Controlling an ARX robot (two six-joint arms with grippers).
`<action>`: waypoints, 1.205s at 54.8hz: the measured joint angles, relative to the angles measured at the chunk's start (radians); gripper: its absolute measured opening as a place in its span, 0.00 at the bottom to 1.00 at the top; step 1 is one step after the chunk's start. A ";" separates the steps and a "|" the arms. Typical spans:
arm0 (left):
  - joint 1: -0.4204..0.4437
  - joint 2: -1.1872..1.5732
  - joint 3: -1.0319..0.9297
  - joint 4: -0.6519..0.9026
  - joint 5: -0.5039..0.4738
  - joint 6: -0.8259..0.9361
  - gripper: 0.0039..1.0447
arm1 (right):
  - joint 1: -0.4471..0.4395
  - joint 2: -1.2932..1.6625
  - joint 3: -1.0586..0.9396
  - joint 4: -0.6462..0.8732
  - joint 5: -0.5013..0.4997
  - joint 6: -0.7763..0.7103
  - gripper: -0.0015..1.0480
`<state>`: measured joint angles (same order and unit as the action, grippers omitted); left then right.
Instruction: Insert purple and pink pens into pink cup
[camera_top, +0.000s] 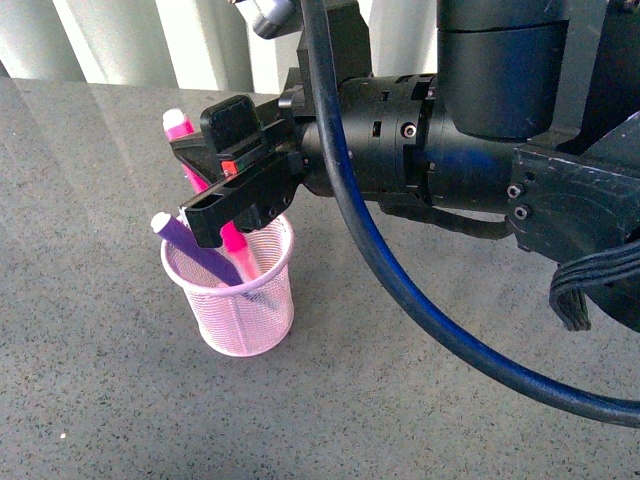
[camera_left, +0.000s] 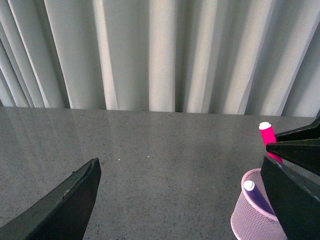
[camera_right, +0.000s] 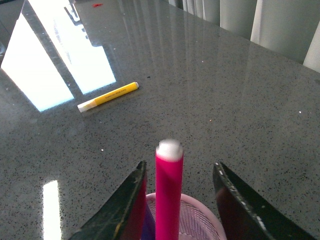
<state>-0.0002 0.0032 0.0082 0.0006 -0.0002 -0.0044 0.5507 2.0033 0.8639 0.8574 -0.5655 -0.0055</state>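
Note:
The pink mesh cup (camera_top: 238, 300) stands on the grey table. The purple pen (camera_top: 190, 247) leans in it, white end up to the left. The pink pen (camera_top: 182, 128) stands in it, its upper part between the fingers of my open right gripper (camera_top: 225, 165), not clamped. In the right wrist view the pink pen (camera_right: 168, 195) rises from the cup (camera_right: 200, 215) between the spread jaws of my right gripper (camera_right: 179, 200). My left gripper (camera_left: 185, 200) is open and empty; its view shows the cup (camera_left: 252, 215), purple pen (camera_left: 254, 194) and pink pen (camera_left: 267, 134).
A yellow marker (camera_right: 107, 97) lies on the table beyond the cup in the right wrist view. A pale curtain (camera_left: 160, 55) hangs behind the table. The right arm's blue cable (camera_top: 400, 290) loops over the table.

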 joint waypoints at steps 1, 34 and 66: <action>0.000 0.000 0.000 0.000 0.000 0.000 0.94 | 0.000 0.000 0.000 -0.001 0.001 0.000 0.44; 0.000 0.000 0.000 0.000 0.000 0.000 0.94 | -0.140 -0.333 -0.113 -0.203 0.381 0.012 0.93; 0.000 0.000 0.000 0.000 -0.001 0.000 0.94 | -0.309 -0.521 -0.436 0.186 0.789 0.003 0.54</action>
<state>-0.0002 0.0032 0.0082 0.0006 -0.0010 -0.0044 0.2420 1.4822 0.4282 1.0435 0.2237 -0.0029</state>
